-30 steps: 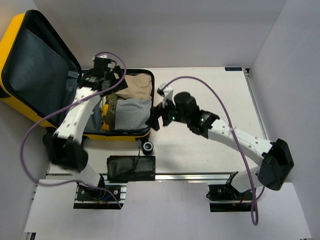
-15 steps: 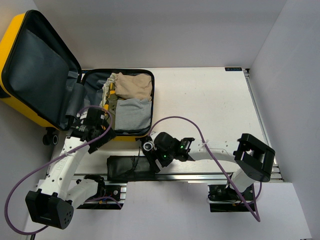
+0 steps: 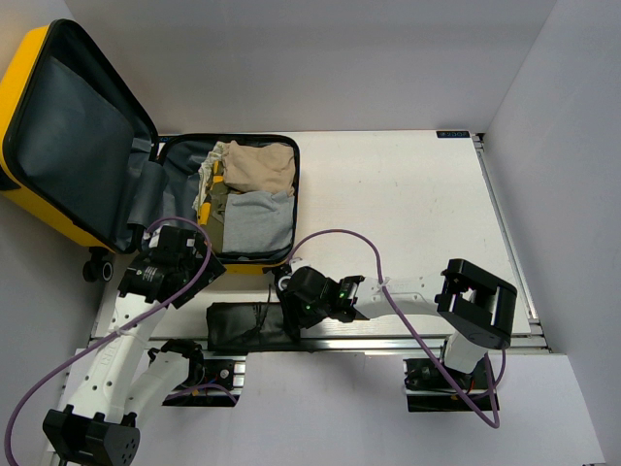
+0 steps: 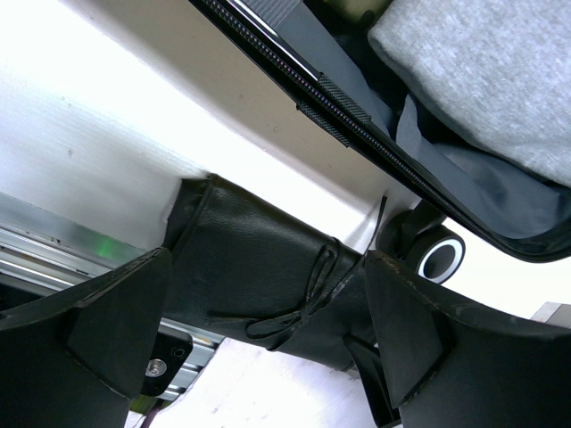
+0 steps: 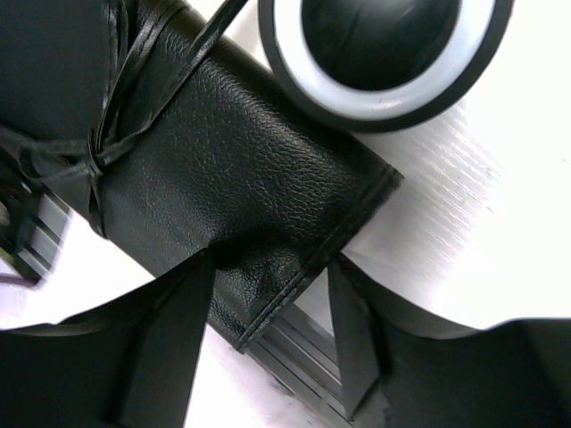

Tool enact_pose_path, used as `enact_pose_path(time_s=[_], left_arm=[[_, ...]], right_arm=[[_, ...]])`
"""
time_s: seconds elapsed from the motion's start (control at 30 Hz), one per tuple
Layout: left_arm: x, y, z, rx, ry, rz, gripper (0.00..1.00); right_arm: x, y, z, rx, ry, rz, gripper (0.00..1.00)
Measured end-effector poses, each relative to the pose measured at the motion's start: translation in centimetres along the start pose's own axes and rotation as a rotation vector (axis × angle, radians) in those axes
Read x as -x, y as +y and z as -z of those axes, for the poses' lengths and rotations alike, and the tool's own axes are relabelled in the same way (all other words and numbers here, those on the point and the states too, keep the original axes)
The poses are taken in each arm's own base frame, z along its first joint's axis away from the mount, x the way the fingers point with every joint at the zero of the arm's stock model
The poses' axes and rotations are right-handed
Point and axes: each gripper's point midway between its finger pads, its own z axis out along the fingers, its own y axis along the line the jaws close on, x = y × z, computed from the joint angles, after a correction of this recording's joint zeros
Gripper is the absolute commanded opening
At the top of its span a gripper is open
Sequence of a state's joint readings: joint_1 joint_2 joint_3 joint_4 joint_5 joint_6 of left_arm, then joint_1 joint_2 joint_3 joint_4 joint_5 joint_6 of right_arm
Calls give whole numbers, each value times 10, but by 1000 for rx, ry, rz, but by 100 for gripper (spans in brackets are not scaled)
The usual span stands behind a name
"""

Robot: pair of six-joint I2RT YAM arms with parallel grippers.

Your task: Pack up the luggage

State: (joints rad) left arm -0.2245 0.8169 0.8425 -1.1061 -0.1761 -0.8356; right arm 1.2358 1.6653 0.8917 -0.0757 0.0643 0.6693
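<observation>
Right tool (image 3: 294, 307) came down, jaws apart straddling the black pouch's (image 3: 238, 326) end. Left tool (image 4: 268, 303) backed off lower-left, wide open over the pouch. Yellow suitcase (image 3: 21, 92) lies open, upper left of the desk (image 3: 408, 204).

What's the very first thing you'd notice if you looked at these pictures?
The big yellow suitcase lies wide open at the table's far left, with folded tan and grey clothes packed in the half that rests on the table. Next comes the flat black pouch at the near edge, with the left gripper and right gripper both close over it.
</observation>
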Motion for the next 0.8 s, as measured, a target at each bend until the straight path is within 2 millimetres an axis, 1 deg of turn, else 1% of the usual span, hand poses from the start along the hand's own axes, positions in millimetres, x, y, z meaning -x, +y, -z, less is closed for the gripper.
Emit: enact_pose_path(time_s=[0.03, 0.1, 0.13, 0.2, 0.23, 0.27, 0.3, 0.33, 0.43, 0.57, 0.7, 0.8], left_arm=[[0, 0, 1, -4, -4, 1, 98], [1, -1, 3, -13, -12, 3, 98], [2, -1, 4, -19, -18, 5, 98], [3, -1, 6, -31, -29, 7, 98], [3, -1, 8, -36, -35, 9, 98], [4, -1, 9, -41, -42, 10, 98], [5, -1, 10, -46, -47, 11, 98], [5, -1, 11, -50, -52, 13, 98], [6, -1, 14, -59, -63, 15, 98], [6, -1, 14, -61, -65, 11, 98], [6, -3, 15, -70, -55, -8, 98], [5, -10, 14, -92, -32, -36, 98]], right_arm=[[2, 2, -1, 1, -13, -23, 49], [4, 3, -2, 4, -27, -60, 41], [6, 4, -3, 8, -37, -78, 29], [7, 4, -5, 13, -55, -121, 21], [6, 4, -6, 16, -62, -147, 11], [5, 3, -7, 19, -69, -166, 8], [5, 3, -7, 24, -76, -190, 2], [5, 2, -6, 31, -84, -212, 0], [1, -1, -1, 35, -100, -260, 0], [-6, -21, 13, -12, -127, -301, 0], [-13, -58, 34, -100, -145, -348, 0], [-14, -94, 53, -187, -171, -387, 0]])
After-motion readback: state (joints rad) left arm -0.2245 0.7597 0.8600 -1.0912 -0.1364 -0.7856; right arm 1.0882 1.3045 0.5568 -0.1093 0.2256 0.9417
